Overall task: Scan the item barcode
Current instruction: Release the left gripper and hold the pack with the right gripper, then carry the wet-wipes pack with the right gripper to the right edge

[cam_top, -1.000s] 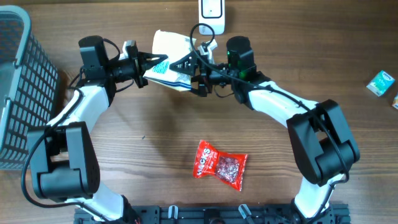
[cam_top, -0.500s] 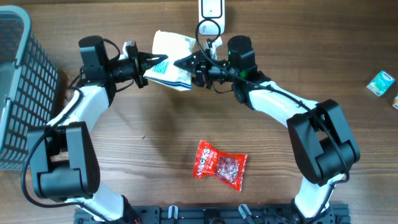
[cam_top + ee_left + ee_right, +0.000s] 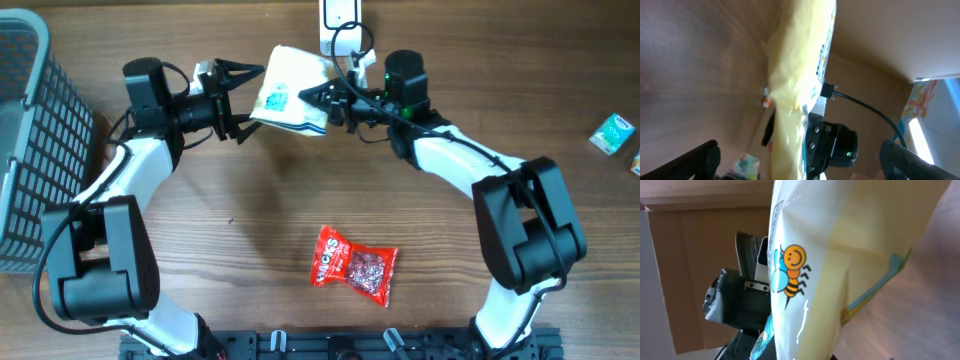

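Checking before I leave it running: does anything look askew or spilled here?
Nothing spilled or torn. The yellow bag hangs tilted, pinched at one edge by the right gripper alone; the left gripper stands open beside it.

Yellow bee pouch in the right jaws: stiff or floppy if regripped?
Likely floppy: the yellow pouch creases and bulges in the right wrist view. Probably light: the right gripper alone holds it in its jaws by one edge. Its glossy film shows glare, so may slip.

Mock shop checkout, built inside a robot lab.
2 robot arms [image 3: 450, 160] stand at a wooden table [image 3: 250, 230] with a grey basket [image 3: 25, 170], a white barcode scanner [image 3: 340, 14], a yellow bag [image 3: 290, 88] and a red snack packet [image 3: 355, 265]; cardboard sheets [image 3: 700, 250] wall it.
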Controlling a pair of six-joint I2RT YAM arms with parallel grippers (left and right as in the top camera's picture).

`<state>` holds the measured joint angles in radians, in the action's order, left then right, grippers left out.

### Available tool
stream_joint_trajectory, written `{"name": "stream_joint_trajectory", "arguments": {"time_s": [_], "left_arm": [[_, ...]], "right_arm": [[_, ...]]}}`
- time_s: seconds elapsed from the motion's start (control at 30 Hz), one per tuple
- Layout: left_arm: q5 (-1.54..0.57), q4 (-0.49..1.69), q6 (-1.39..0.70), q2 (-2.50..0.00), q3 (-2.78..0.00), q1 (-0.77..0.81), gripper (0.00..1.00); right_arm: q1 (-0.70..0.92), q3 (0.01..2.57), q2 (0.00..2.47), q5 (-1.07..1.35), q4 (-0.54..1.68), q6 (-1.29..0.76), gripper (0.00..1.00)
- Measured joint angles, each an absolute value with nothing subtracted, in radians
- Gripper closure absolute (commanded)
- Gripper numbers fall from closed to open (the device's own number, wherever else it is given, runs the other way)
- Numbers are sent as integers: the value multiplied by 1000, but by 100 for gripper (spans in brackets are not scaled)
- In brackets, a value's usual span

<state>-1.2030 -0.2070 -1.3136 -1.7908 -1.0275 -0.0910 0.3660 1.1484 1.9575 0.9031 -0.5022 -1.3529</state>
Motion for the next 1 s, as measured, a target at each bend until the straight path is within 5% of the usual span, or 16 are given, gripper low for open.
{"name": "stream_joint_trajectory", "arguments": {"time_s": [0.13, 0.27, 0.4, 0.5, 0.7, 1.0], "left_arm": [[-1203, -207, -1234, -1791, -1028, -110, 0], [-1187, -137, -1137, -1790, -1031, -112, 0], [-1057, 81, -1017, -1789, -1034, -112, 0], [-901, 232, -973, -1789, -1035, -112, 0], [-693, 323, -943, -1789, -1035, -112, 0], [-556, 336, -936, -1789, -1035, -112, 0]], "right_arm": [[295, 1152, 1958, 924, -430, -1232, 95], [220, 1200, 1951, 824, 45, -978, 96], [239, 1316, 1909, 446, 496, -653, 95], [291, 1396, 1853, 135, 584, -488, 96], [405, 1439, 1810, -427, 435, -92, 95], [464, 1441, 1941, -729, -179, 617, 96]]}}
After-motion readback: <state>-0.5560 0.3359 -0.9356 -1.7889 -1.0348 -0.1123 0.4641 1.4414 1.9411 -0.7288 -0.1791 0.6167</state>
